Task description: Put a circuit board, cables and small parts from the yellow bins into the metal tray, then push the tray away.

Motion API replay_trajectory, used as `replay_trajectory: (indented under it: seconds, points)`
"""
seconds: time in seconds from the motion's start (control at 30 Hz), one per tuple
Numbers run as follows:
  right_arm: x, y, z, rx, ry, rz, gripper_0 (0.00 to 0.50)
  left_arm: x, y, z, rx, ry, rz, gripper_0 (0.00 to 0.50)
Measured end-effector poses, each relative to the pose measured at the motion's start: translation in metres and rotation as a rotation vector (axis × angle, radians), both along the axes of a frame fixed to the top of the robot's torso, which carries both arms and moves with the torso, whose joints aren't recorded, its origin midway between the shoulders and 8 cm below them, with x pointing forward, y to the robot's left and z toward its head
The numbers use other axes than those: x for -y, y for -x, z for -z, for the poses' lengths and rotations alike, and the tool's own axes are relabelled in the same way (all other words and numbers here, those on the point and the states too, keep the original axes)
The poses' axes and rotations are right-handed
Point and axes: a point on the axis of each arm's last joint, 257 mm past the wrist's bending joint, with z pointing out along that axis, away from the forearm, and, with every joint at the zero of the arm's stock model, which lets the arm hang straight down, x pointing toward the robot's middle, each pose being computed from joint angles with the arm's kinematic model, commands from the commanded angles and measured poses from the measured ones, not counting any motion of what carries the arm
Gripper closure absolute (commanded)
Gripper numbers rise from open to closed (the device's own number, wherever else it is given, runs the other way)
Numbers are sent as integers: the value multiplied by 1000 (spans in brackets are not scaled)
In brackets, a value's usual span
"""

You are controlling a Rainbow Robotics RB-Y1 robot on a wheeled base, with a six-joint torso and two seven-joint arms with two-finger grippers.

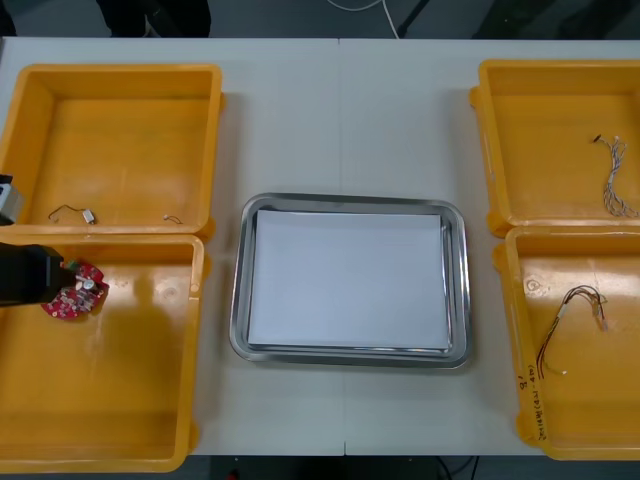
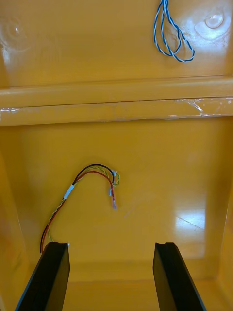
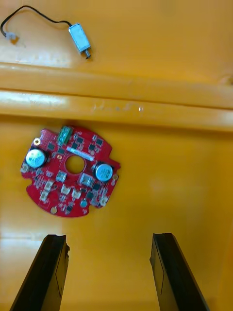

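Note:
A round red circuit board (image 1: 75, 292) (image 3: 70, 172) lies flat near the far left corner of the near left yellow bin (image 1: 110, 390). My left gripper (image 3: 109, 269) hovers open just short of the board, which sits ahead of the left finger (image 3: 46, 272); the arm (image 1: 25, 275) enters at the table's left edge. My right gripper (image 2: 109, 272) hangs open over the near right bin (image 1: 580, 420), with a red and yellow cable (image 2: 90, 187) (image 1: 572, 312) ahead of its fingers. The metal tray (image 1: 455, 345), white inside, holds nothing.
The far left bin (image 1: 130, 140) holds a small metal part (image 1: 88, 214) (image 3: 79, 39) on a black cable and another small part (image 1: 172, 218). A twisted blue and white cable (image 1: 618, 180) (image 2: 170, 34) lies in the far right bin (image 1: 540, 140).

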Motion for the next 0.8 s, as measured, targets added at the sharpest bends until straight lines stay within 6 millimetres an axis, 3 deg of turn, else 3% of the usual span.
replay_trajectory:
  seconds: [0.4, 0.8]
  points:
    - [-8, 3, 8, 25, -9, -23, 0, 1, -29, 10, 15, 46, -16, 0]
    - [-4, 18, 43, 49, -6, -61, 0, -3, -39, 23, -1, 52, -34, 0]
